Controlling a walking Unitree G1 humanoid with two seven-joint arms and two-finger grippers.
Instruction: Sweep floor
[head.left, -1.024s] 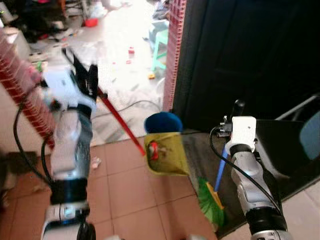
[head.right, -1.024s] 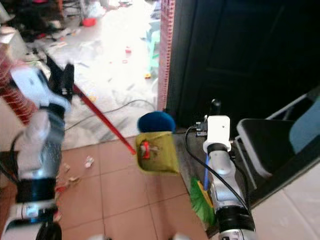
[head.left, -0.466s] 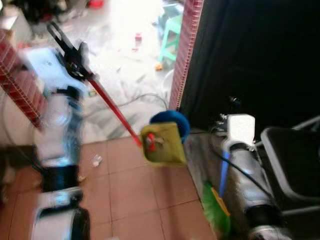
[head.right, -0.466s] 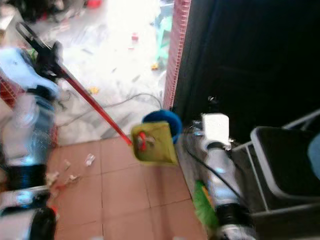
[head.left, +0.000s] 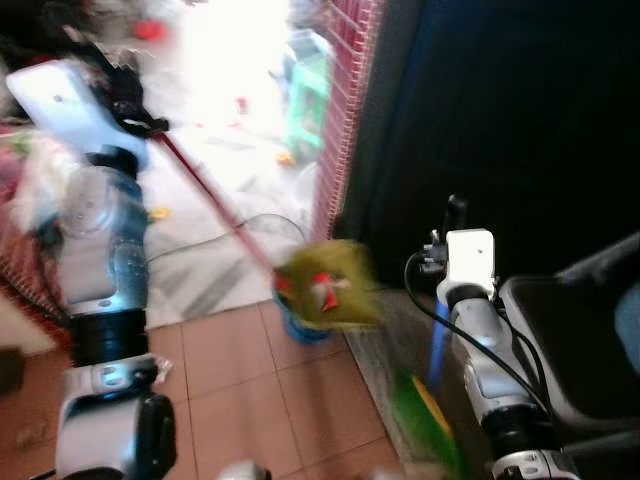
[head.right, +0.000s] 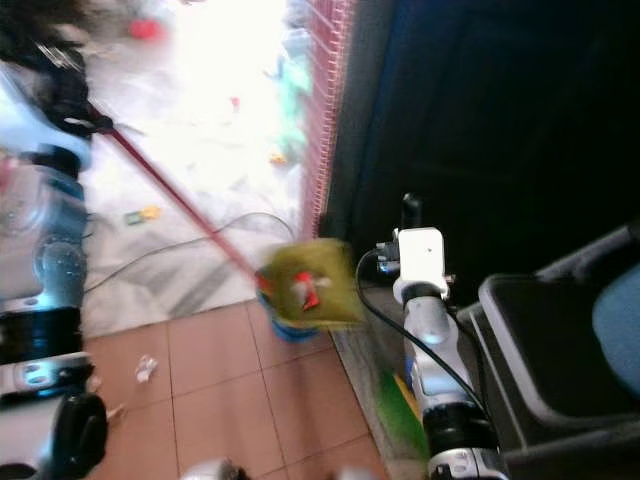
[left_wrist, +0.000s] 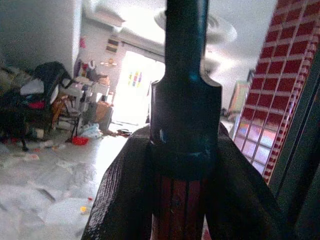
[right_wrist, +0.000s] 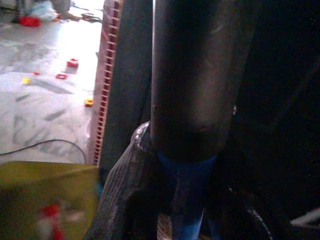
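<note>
My left gripper (head.left: 125, 95) is raised at the upper left, shut on the long red handle (head.left: 215, 205) of a yellow-green dustpan (head.left: 330, 285). The pan hangs tilted just above a blue bin (head.left: 300, 322) on the tiled floor. In the left wrist view the fingers (left_wrist: 120, 200) clamp the red shaft (left_wrist: 175, 210) below its black cap. My right gripper (head.left: 455, 215) is shut on a broom with a blue shaft (head.left: 437, 350) and green bristles (head.left: 425, 420) that rest low on the floor by the dark doorway. The views are blurred.
A red lattice pillar (head.left: 345, 90) and a dark door (head.left: 520, 120) stand ahead on the right, a dark chair (head.left: 570, 320) at the far right. A green stool (head.left: 305, 95), a cable (head.left: 230, 235) and litter (head.left: 158, 212) lie on the bright floor beyond. A paper scrap (head.right: 146, 368) lies on the tiles.
The camera has swung, so the whole scene shifted. My left arm has gone up and back, and the dustpan has moved from in front of the blue bin to above it.
</note>
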